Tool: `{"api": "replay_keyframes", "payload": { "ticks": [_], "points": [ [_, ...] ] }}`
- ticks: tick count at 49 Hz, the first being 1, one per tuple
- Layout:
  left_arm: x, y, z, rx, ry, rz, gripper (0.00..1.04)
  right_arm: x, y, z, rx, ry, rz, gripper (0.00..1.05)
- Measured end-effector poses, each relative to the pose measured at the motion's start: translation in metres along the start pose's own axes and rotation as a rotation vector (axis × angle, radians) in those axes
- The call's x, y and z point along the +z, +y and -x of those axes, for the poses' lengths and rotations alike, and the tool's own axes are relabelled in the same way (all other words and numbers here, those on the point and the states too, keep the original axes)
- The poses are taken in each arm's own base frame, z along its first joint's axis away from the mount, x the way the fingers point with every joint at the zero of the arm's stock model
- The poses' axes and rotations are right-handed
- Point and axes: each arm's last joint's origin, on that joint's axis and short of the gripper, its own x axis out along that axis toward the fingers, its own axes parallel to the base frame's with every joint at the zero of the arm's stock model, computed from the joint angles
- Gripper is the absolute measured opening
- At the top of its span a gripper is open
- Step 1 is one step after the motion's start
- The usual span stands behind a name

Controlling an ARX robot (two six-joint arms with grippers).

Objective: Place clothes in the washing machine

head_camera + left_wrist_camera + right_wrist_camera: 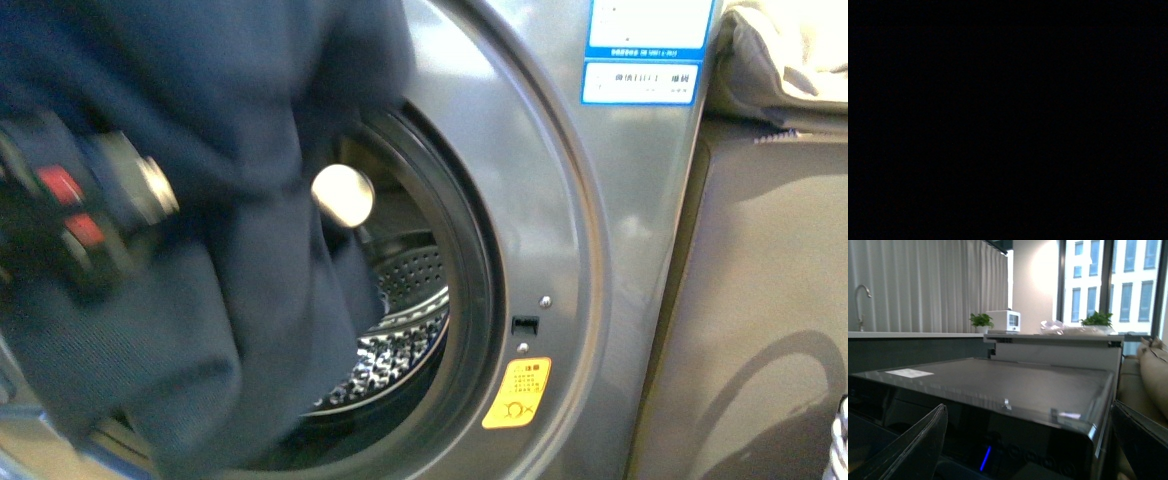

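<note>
While your left wrist view is dark and gives you nothing, the front view carries the task. The clothes (200,250), a dark navy mass, hang across the left half of the porthole (480,280) of the washing machine (560,200). The right half of the porthole is uncovered, so you see the perforated steel drum (400,350) behind it. The long axis of the clothes runs close to upright, from above the porthole down to its lower left rim, with the loose end pointing downward. One fold lies against the opening, but you cannot tell how far it reaches inside. Your left arm (70,215) shows as a blurred black body with red marks left of the porthole, wrapped in the cloth. The left gripper is buried there, so you cannot tell whether its jaws pinch the fabric. Only the right wrist view shows your right gripper (1028,410): its two dark fingers (913,450) are spread wide with nothing between them. That view faces a flat grey top (998,385) with a small blue light (984,458) under its edge, which the front view does not take in. Lower right of the porthole sits a yellow sticker (517,393), and high to its right are blue-and-white labels (645,50).
</note>
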Motion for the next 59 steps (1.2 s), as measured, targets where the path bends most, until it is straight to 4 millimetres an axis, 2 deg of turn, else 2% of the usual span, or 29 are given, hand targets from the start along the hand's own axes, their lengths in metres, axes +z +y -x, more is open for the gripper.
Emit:
{"api": "replay_keyframes", "payload": {
  "ticks": [7, 20, 28, 41, 47, 50, 59],
  "points": [
    [-0.011, 0.003, -0.003, 0.02, 0.039, -0.013, 0.14, -0.02, -0.005, 0.023, -0.035, 0.019, -0.026, 0.97],
    [-0.029, 0.011, -0.009, 0.053, 0.099, -0.034, 0.14, -0.045, -0.004, 0.062, -0.089, 0.031, -0.084, 0.97],
    [-0.036, 0.014, -0.012, 0.062, 0.122, -0.039, 0.14, -0.071, -0.002, 0.085, -0.126, 0.066, -0.143, 0.97],
    [-0.045, 0.02, -0.025, 0.076, 0.155, -0.053, 0.14, -0.114, 0.013, 0.11, -0.209, 0.132, -0.175, 0.96],
    [-0.051, 0.024, -0.031, 0.088, 0.172, -0.056, 0.14, -0.128, 0.017, 0.122, -0.431, 0.311, -0.074, 0.81],
    [-0.055, 0.026, -0.035, 0.097, 0.185, -0.056, 0.14, -0.143, 0.015, 0.133, -0.514, 0.375, -0.006, 0.71],
    [-0.065, 0.036, -0.048, 0.131, 0.212, -0.06, 0.14, -0.18, 0.013, 0.158, -0.519, 0.414, 0.046, 0.35]
  ]
}}
